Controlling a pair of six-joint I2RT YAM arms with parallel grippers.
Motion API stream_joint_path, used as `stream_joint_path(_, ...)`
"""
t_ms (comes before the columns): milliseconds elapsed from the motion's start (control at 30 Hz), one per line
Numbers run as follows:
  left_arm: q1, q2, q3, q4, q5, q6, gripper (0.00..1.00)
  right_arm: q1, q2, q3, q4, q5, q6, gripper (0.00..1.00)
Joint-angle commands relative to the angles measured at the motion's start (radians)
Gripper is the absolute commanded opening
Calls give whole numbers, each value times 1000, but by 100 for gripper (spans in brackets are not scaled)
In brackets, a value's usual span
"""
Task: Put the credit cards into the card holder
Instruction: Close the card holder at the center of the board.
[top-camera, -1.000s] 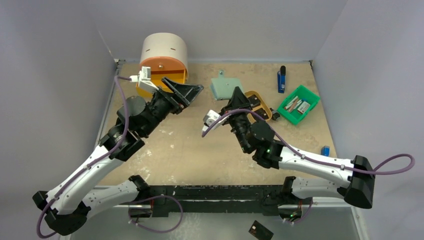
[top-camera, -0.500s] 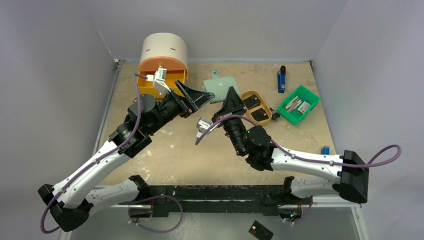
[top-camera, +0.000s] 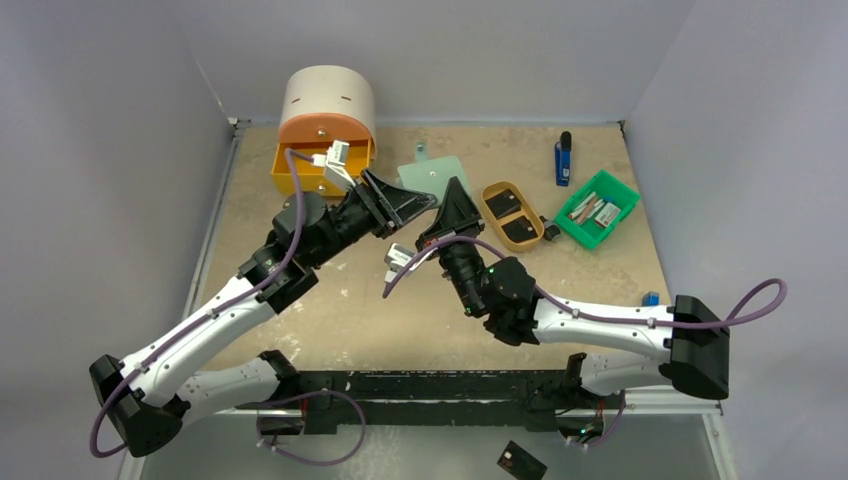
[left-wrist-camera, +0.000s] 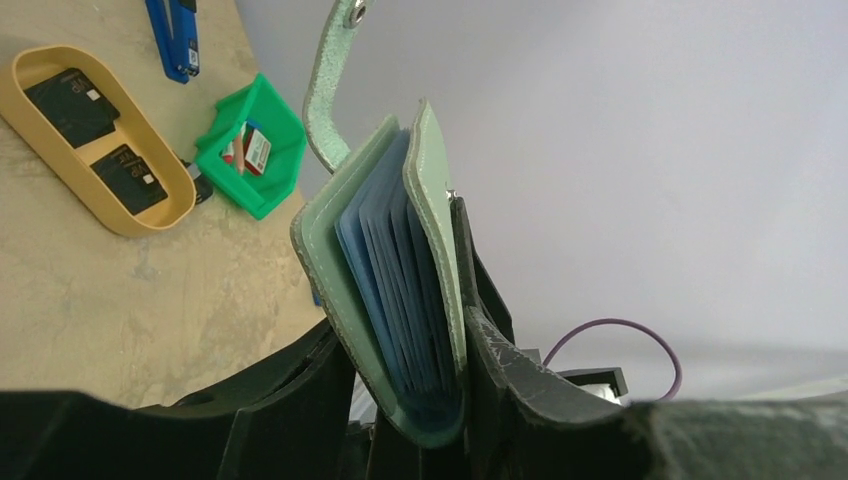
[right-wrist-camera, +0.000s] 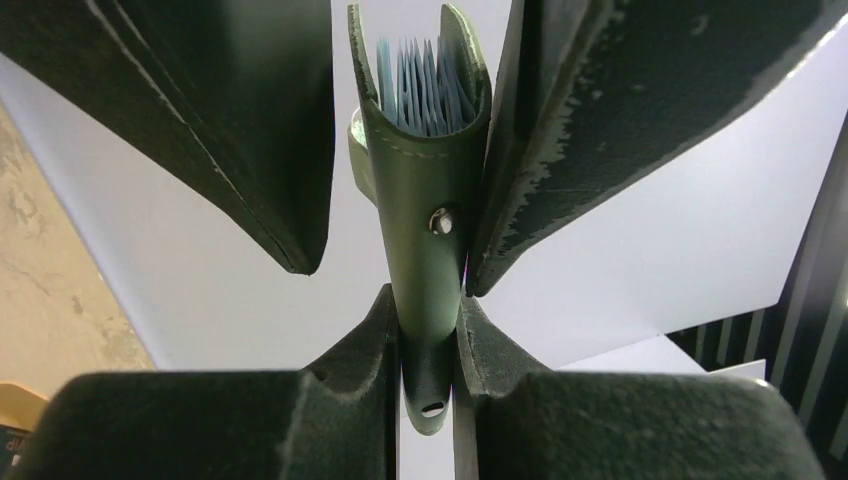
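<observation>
The grey-green card holder is held up in the air between both grippers, above the table's middle back. My right gripper is shut on its lower edge away from the tab. My left gripper has its fingers on both covers, with the fold deep in the jaws. The holder is slightly open and its pale blue pockets show. Two black credit cards lie in the tan oval tray, to the right of the grippers. They also show in the left wrist view. A third black card lies below the table's near edge.
An orange and white drawer box stands at the back left. A bright green bin with small packets sits right of the tray. A blue stick lies at the back right. A small blue item lies near the right edge.
My right gripper carried the card holder left and up. My left gripper swung right from the drawer box and closed in around the holder.
</observation>
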Motion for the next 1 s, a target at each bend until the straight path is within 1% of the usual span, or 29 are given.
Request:
stream_joint_path(0, 2, -21, -13, 91, -23, -26, 41, 16, -16, 24, 131, 22, -25, 0)
stream_joint_path(33, 2, -30, -20, 92, -40, -32, 43, 17, -18, 23, 131, 23, -25, 0)
stream_joint_path(167, 1, -64, -37, 93, -109, -45, 57, 23, -25, 22, 127, 29, -27, 0)
stream_joint_path(233, 2, -73, -39, 99, -126, -50, 61, 25, -27, 21, 126, 29, -27, 0)
stream_joint_path(333, 2, -79, -42, 108, -151, -60, 60, 27, -30, 20, 126, 31, -26, 0)
stream_joint_path(400, 1, -81, -49, 123, -169, -69, 56, 29, -31, 18, 127, 31, -25, 0)
stream_joint_path(600, 2, -28, -31, 168, -102, -81, 50, 34, -29, 22, 130, 34, -24, 0)
stream_joint_path(700, 1, -19, -43, 203, -84, -92, 43, 34, -30, 25, 131, 35, -23, 0)
stream_joint_path(733, 2, -19, -48, 208, -83, -93, 39, 34, -28, 25, 132, 37, -22, 0)
stream_joint_path(800, 1, -21, -52, 209, -65, -91, 29, 36, -29, 25, 133, 38, -21, 0)
stream_joint_path(900, 2, -30, -57, 206, -61, -79, 2, 38, -24, 34, 127, 52, -8, 0)
stream_joint_path(933, 2, -35, -55, 193, -72, -69, 0, 41, -21, 45, 108, 73, 14, 0)
stream_joint_path(967, 2, -42, -51, 175, -75, -55, 0, 44, -18, 63, 63, 102, 51, 12)
